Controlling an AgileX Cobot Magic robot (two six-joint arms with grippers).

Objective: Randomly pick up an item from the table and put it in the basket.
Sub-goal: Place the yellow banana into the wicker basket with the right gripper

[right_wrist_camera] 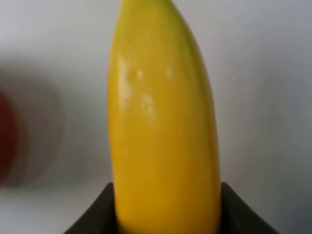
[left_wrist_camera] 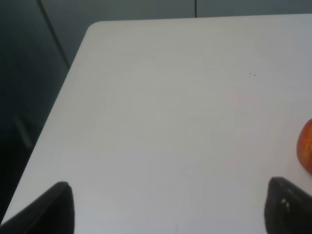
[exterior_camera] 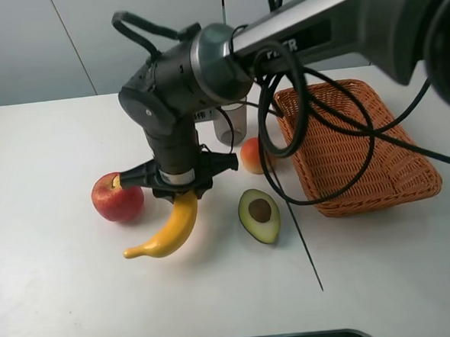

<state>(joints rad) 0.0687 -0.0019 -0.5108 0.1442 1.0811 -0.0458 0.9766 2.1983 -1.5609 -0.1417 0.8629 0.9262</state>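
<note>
The yellow banana (exterior_camera: 168,231) is held just above the white table (exterior_camera: 57,293), left of centre. My right gripper (exterior_camera: 182,192) has reached across from the right and sits over the banana's upper end. In the right wrist view the banana (right_wrist_camera: 161,122) fills the frame, and the dark fingers (right_wrist_camera: 100,214) press against both of its sides. The wicker basket (exterior_camera: 361,149) stands empty at the right. My left gripper (left_wrist_camera: 168,209) is open and empty above bare table (left_wrist_camera: 161,107); it does not show in the high view.
A red apple (exterior_camera: 117,196) lies just left of the banana; its edge shows in the left wrist view (left_wrist_camera: 306,151). A halved avocado (exterior_camera: 259,214) lies right of the banana. A small orange-red fruit (exterior_camera: 252,155) and a grey cup (exterior_camera: 230,122) stand beside the basket. Cables hang over the basket.
</note>
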